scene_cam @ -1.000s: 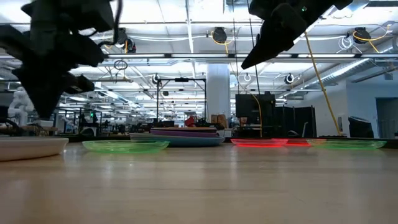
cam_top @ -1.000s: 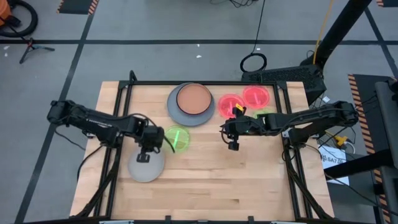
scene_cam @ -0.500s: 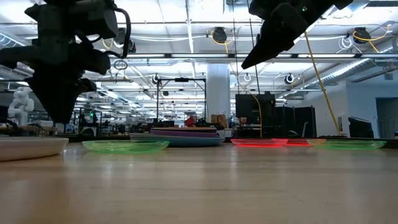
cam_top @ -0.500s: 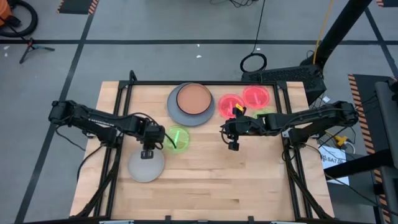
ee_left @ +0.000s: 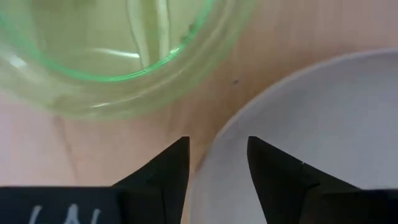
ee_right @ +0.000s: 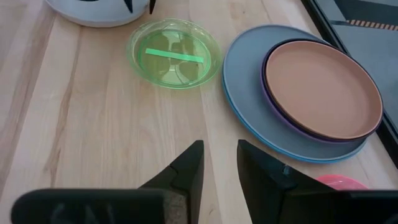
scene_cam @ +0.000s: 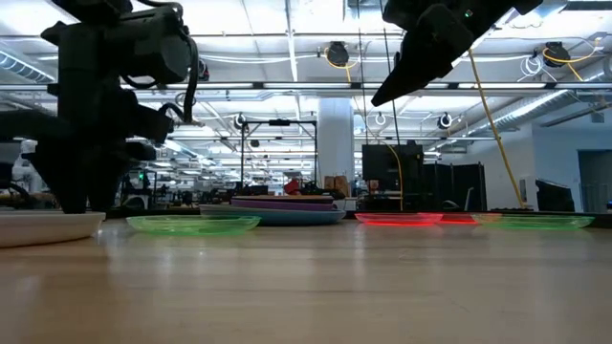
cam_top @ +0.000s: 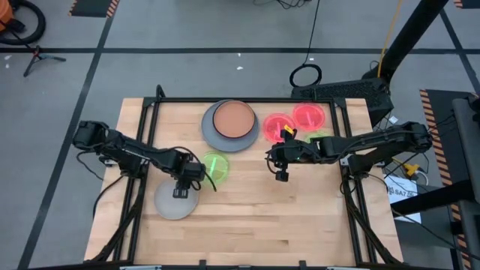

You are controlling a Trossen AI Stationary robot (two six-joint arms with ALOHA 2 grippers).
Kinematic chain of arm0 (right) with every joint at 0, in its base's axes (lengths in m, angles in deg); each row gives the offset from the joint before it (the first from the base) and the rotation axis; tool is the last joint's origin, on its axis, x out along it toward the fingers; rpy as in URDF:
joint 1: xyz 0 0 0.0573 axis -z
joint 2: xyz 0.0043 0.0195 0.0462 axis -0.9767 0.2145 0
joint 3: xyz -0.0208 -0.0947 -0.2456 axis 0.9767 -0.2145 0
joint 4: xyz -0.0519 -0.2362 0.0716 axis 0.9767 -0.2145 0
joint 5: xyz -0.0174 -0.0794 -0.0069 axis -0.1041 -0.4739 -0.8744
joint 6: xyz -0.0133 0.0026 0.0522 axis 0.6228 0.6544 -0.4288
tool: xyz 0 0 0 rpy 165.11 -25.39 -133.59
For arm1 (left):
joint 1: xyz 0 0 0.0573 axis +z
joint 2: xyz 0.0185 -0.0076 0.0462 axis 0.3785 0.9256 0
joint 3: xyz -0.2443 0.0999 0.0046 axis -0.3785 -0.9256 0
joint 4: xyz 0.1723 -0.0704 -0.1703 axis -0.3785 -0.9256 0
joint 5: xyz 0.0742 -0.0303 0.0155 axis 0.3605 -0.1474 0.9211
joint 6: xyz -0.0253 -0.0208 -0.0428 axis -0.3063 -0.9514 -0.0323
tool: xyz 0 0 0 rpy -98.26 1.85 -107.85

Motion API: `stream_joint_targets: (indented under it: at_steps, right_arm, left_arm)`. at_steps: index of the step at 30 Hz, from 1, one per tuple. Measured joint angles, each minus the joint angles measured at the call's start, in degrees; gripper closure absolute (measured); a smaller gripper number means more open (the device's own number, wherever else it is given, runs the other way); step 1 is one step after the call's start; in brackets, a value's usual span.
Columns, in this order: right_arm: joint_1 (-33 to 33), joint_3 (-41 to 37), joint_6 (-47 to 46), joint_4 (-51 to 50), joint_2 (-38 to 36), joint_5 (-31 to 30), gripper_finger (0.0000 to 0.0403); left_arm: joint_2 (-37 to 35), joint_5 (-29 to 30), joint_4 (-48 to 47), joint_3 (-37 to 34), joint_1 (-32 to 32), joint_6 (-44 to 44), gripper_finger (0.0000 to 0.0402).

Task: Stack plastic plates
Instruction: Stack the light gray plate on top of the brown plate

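Jaws of left gripper (ee_left: 217,163) straddle pale grey plate (ee_left: 323,118) rim.

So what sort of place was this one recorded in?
Most likely a large robotics lab or workshop hall. The low view shows a high ceiling with exposed ducts and strip lights and other rigs in rows; the wooden table stands on a grey floor with taped lines.
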Motion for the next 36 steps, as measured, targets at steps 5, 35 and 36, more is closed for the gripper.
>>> stream_joint_targets:
  at_steps: [5, 35, 36]
  right_arm:
    - [0.0, 0.0, 0.0, 0.0, 0.0, 0.0, 0.0314]
    - [0.0, 0.0, -0.4, 0.0, 0.0, 0.2, 0.0314]
    - [0.0, 0.0, -0.4, 0.0, 0.0, 0.2, 0.0314]
  left_arm:
    - [1.1, -1.2, -0.4, 0.0, -1.4, 0.0, 0.0234]
    - [0.7, -6.5, -5.3, 13.2, -4.8, 5.9, 0.0392]
    - [0.6, -6.6, -5.5, 14.5, -4.1, 7.1, 0.0392]
